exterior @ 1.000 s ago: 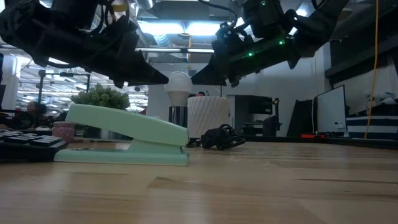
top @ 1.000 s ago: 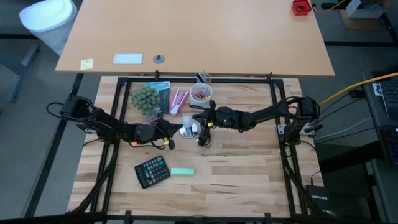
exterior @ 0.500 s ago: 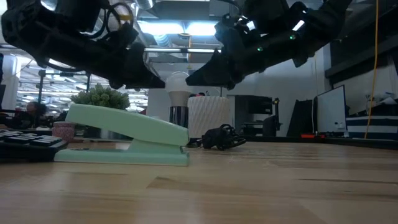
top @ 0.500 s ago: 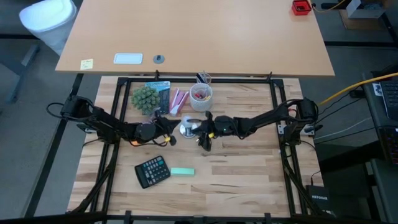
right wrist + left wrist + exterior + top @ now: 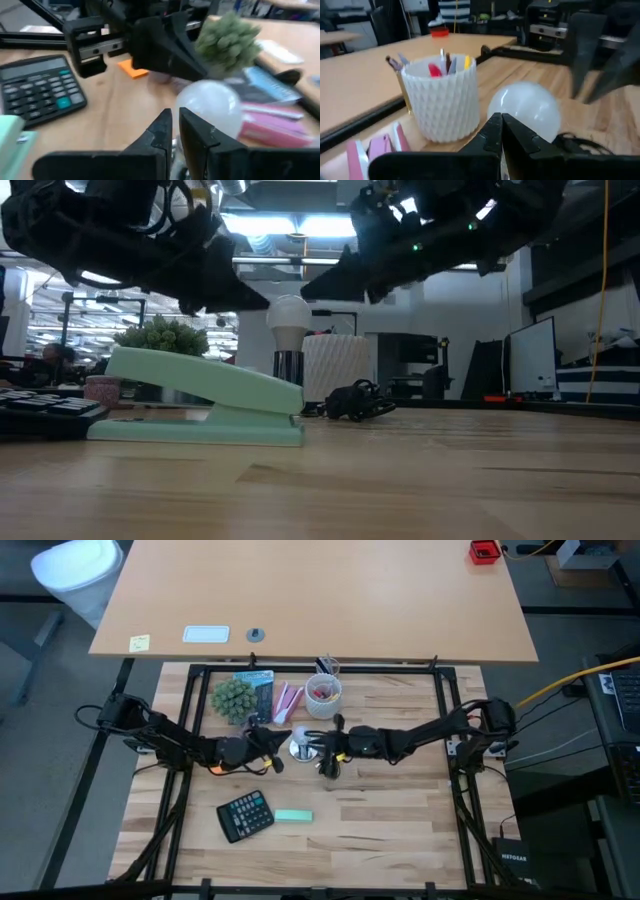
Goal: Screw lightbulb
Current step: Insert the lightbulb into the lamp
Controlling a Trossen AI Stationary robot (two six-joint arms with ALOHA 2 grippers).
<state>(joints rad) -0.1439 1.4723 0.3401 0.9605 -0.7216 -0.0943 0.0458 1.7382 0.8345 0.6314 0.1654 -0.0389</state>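
Observation:
The lightbulb (image 5: 289, 318), small, pale and round, stands upright in a dark socket (image 5: 287, 366) on the shiny disc base (image 5: 300, 749) at mid-table. My left gripper (image 5: 270, 753) is shut, its tips (image 5: 266, 302) at the bulb's left near its top. In the left wrist view the bulb (image 5: 525, 112) lies just beyond the shut gripper (image 5: 501, 122). My right gripper (image 5: 322, 746) is shut to a thin slit, its tip (image 5: 304, 293) at the bulb's upper right. The bulb (image 5: 210, 107) shows just past the gripper (image 5: 175, 120). No touch shows.
A mint stapler (image 5: 293, 816) and a black calculator (image 5: 245, 815) lie toward the near edge. A white pen cup (image 5: 323, 694), a green plant (image 5: 233, 698) and pink items (image 5: 285, 700) stand behind the bulb. A black cord (image 5: 355, 400) coils beside the base.
My right gripper has moved toward the table's near edge, closing in on the bulb, then risen a little to the level of the bulb's top. The bulb has stayed upright in its socket.

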